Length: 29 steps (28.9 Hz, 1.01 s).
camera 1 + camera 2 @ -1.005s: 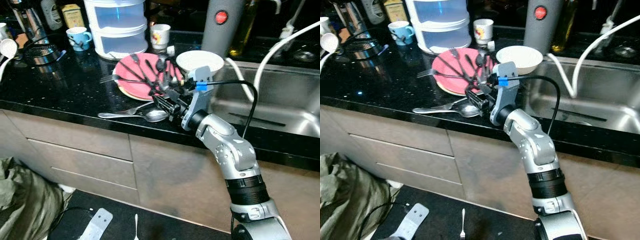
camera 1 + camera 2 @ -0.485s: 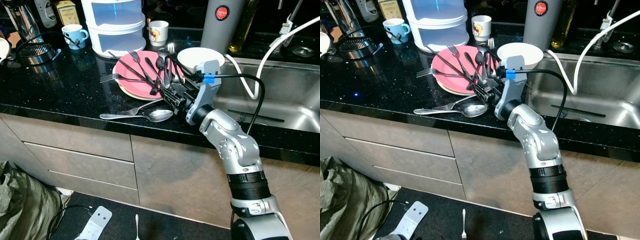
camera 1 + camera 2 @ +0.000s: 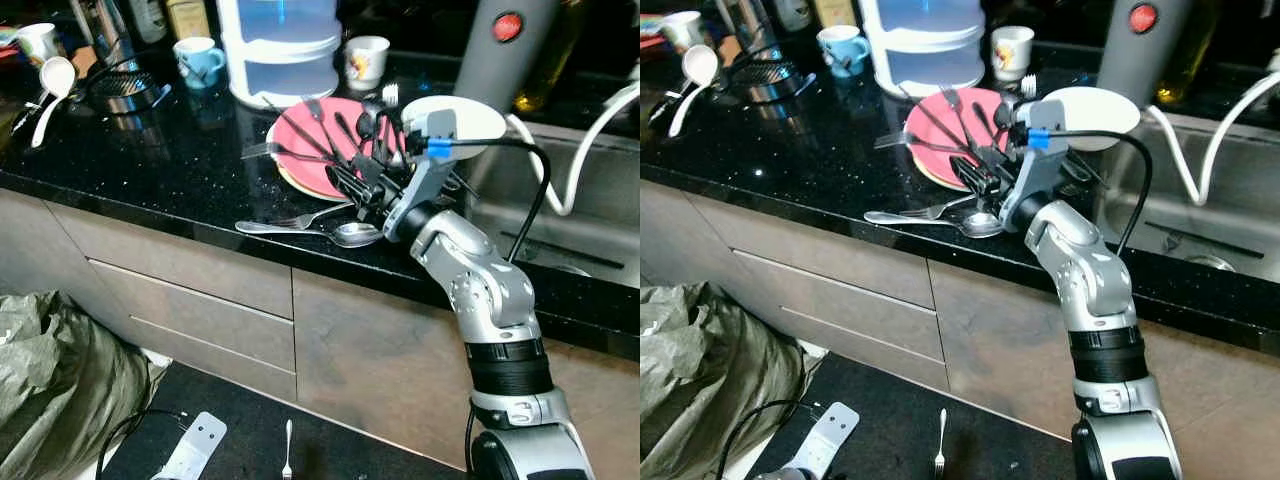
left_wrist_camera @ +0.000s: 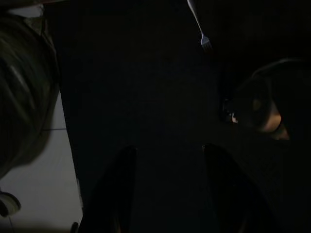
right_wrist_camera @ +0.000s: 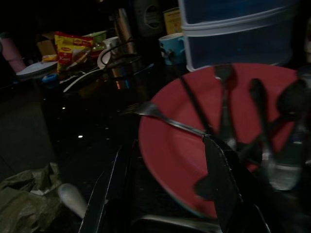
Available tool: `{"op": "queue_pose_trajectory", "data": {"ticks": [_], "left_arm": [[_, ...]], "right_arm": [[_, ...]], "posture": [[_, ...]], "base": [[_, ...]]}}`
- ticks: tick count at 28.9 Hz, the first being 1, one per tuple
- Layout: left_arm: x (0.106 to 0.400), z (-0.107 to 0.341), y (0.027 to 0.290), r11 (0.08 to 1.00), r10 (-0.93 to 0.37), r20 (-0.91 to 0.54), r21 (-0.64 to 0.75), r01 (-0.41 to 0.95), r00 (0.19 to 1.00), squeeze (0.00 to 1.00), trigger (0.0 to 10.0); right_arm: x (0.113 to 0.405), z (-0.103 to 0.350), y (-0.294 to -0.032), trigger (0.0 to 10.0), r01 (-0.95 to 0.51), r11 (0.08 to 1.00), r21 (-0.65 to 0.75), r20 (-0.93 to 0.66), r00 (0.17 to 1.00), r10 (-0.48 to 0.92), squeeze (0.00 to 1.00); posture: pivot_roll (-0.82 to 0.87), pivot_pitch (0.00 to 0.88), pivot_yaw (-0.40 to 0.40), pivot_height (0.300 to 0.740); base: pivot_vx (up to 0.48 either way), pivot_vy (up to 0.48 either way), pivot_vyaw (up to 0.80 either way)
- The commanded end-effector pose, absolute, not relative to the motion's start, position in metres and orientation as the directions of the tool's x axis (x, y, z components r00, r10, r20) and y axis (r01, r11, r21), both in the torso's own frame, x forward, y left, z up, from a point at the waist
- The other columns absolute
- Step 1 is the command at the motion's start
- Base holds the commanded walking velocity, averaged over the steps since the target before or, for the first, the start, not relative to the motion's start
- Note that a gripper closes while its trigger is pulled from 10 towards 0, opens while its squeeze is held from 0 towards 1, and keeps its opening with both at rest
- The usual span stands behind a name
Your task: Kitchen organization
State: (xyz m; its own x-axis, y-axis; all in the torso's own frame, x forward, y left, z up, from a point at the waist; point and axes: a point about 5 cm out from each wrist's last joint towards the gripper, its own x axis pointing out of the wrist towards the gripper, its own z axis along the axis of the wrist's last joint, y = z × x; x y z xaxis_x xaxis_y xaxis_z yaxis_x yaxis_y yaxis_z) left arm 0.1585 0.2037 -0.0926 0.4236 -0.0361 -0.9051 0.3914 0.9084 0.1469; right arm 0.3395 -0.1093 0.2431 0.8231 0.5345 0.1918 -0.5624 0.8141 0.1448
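The right gripper (image 3: 982, 180) hovers at the near rim of the pink plate (image 3: 930, 140), fingers apart, holding nothing. A spoon (image 3: 980, 224) and fork (image 3: 930, 211) lie on the counter (image 3: 790, 160) just before it. Since a second ago the gripper has lifted from them toward the plate. The left gripper (image 4: 165, 189) hangs, fingers apart.

A glossy speckled black stone counter (image 3: 170, 165) carries shiny metal cutlery (image 3: 335, 232) beside a smooth pink plate (image 3: 310, 165) and brushed steel sink (image 3: 600, 250).
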Motion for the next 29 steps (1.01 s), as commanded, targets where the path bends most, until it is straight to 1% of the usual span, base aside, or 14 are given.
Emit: {"op": "queue_pose_trajectory", "data": {"ticks": [1, 2, 5, 11, 16, 21, 24, 27, 29], "left_arm": [[0.153, -0.095, 0.205, 0.913, -0.026, -0.911, 0.145, 0.380, 0.411, 0.00, 10.0], [0.153, -0.095, 0.205, 0.909, -0.031, -0.913, 0.144, 0.391, 0.407, 0.00, 10.0], [0.153, -0.095, 0.205, 0.896, -0.039, -0.916, 0.145, 0.420, 0.400, 0.00, 10.0], [0.152, -0.095, 0.204, 0.899, -0.041, -0.916, 0.141, 0.415, 0.399, 0.00, 10.0], [0.152, -0.095, 0.203, 0.899, -0.048, -0.917, 0.134, 0.417, 0.396, 0.00, 10.0], [0.152, -0.095, 0.203, 0.902, -0.050, -0.916, 0.129, 0.412, 0.397, 0.00, 10.0], [0.152, -0.095, 0.202, 0.901, -0.051, -0.916, 0.129, 0.414, 0.397, 0.00, 10.0], [0.152, -0.095, 0.203, 0.901, -0.052, -0.916, 0.129, 0.415, 0.397, 0.00, 10.0], [0.153, -0.095, 0.203, 0.900, -0.052, -0.917, 0.129, 0.417, 0.396, 0.00, 10.0]], "right_arm": [[0.339, 0.249, -0.111, 10.0, -0.563, 0.813, 0.150, 0.217, 0.821, 0.529, 0.00], [0.340, 0.249, -0.112, 10.0, -0.555, 0.817, 0.156, 0.223, 0.825, 0.519, 0.00], [0.343, 0.250, -0.116, 10.0, -0.511, 0.842, 0.172, 0.224, 0.853, 0.471, 0.00], [0.345, 0.248, -0.119, 10.0, -0.495, 0.849, 0.183, 0.204, 0.864, 0.460, 0.00], [0.344, 0.249, -0.119, 10.0, -0.522, 0.835, 0.177, 0.193, 0.850, 0.490, 0.00], [0.338, 0.241, -0.125, 10.0, -0.631, 0.769, 0.103, 0.025, 0.775, 0.632, 0.00], [0.331, 0.237, -0.134, 10.0, -0.690, 0.715, 0.112, -0.045, 0.716, 0.697, 0.00], [0.329, 0.234, -0.139, 10.0, -0.695, 0.712, 0.101, -0.088, 0.706, 0.702, 0.00], [0.330, 0.230, -0.140, 10.0, -0.676, 0.730, 0.102, -0.118, 0.721, 0.683, 0.00]], "posture": [[-0.01, 0.000, 0.009, 0.740], [-0.01, 0.000, 0.008, 0.740], [-0.01, 0.000, 0.009, 0.740], [-0.01, 0.000, 0.008, 0.740], [-0.01, 0.000, 0.008, 0.740], [-0.01, 0.004, 0.005, 0.740], [-0.01, 0.006, 0.006, 0.740], [-0.01, 0.009, 0.005, 0.740], [-0.02, 0.011, 0.007, 0.740]], "base": [[0.000, 0.000, 0.78], [0.000, 0.000, 0.78], [0.000, 0.000, 0.00], [0.000, 0.000, 0.00], [0.000, 0.000, 0.00], [0.000, 0.000, 0.00], [0.000, 0.000, 0.00], [0.000, 0.000, 0.00], [0.000, 0.000, 0.00]]}}
